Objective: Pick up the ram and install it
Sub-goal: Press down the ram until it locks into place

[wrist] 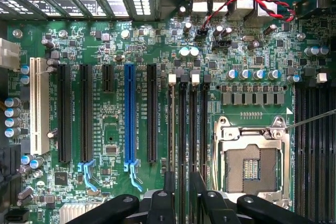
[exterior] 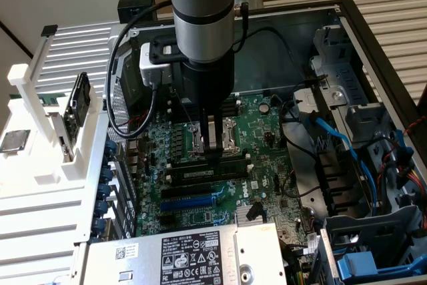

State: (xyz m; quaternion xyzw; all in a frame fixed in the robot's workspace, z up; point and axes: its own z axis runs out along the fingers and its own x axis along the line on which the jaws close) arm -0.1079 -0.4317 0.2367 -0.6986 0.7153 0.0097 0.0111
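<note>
While the jaws hang nearly closed and empty above it, I see the ram [exterior: 193, 173], a dark narrow pale-labelled stick, running mid-frame from the exterior view's left to right.

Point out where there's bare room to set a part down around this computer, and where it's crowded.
Free: the white slatted top on the exterior view's left, below the white rack; also the flat labelled metal box beside the motherboard. Crowded: the motherboard under the hand, and the blue cables next to it.
</note>
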